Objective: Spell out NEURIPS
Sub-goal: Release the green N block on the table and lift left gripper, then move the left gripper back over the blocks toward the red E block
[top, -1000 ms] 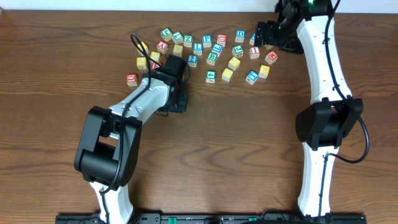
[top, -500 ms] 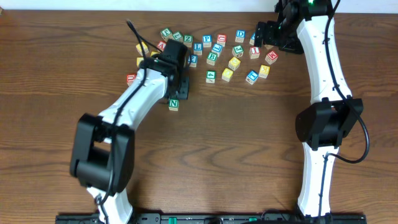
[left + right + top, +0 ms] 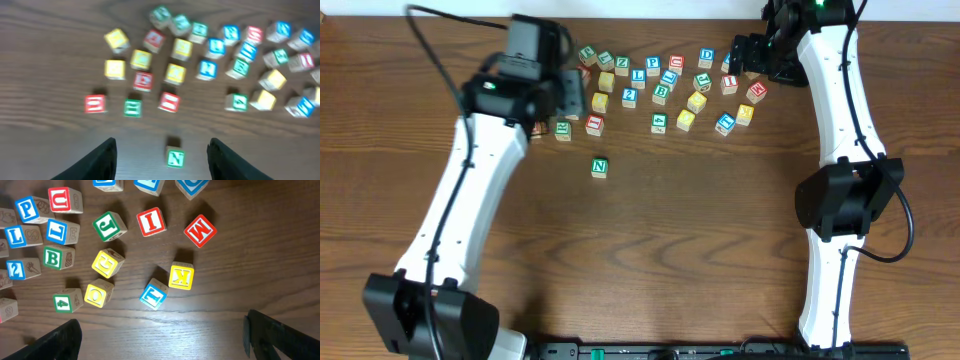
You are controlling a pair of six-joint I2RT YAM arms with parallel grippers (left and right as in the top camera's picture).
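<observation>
The green N cube [image 3: 599,168] stands alone on the wooden table [image 3: 720,230], in front of the cluster of letter cubes. In the left wrist view it [image 3: 175,158] lies between my open fingers, well below them. My left gripper [image 3: 563,100] [image 3: 162,165] is open and empty, raised over the cluster's left end. My right gripper [image 3: 745,55] [image 3: 165,342] is open and empty above the cluster's right end. The right wrist view shows a red U [image 3: 61,199], a blue P [image 3: 25,208] and a red I [image 3: 151,221]. Overhead, the P [image 3: 653,65] and I [image 3: 729,83] sit in the cluster.
Other cubes lie close together at the back: blue L [image 3: 56,231], green J [image 3: 109,226], red M [image 3: 200,230], yellow K [image 3: 180,275], blue T [image 3: 153,294], green B [image 3: 52,257]. The left wrist view is blurred, most of its letters hard to read.
My left gripper has let go of the N cube, risen and swung back and left over the cluster. The N cube stays where it was set. The right arm has not moved.
</observation>
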